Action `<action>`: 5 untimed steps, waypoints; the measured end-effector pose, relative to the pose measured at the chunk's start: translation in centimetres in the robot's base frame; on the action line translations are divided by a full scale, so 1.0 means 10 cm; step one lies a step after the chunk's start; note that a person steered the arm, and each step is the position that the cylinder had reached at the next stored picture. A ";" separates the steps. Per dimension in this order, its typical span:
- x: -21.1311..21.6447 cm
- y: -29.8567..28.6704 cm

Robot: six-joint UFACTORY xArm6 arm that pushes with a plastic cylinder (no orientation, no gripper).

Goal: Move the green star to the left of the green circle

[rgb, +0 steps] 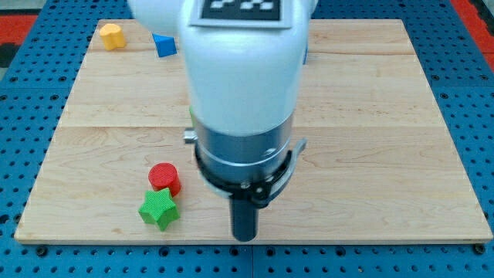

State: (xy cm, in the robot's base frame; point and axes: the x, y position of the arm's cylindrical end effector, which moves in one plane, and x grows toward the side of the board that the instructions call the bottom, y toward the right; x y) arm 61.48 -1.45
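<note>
The green star (159, 208) lies near the board's bottom edge, left of centre, touching or almost touching the red cylinder (164, 177) just above it. My tip (245, 237) is at the bottom of the dark rod, to the right of the green star with a clear gap between them. A sliver of green (191, 114) shows at the left edge of the arm's white body; the rest of that block is hidden, so I cannot tell its shape.
A yellow block (113, 35) and a blue block (164, 44) sit at the view's top left on the wooden board (370, 154). A bit of blue (306, 54) peeks out right of the arm. The arm's body hides the board's middle.
</note>
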 end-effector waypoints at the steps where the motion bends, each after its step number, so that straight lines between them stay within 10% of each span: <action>1: 0.03 -0.42; 5: -1.45 -1.40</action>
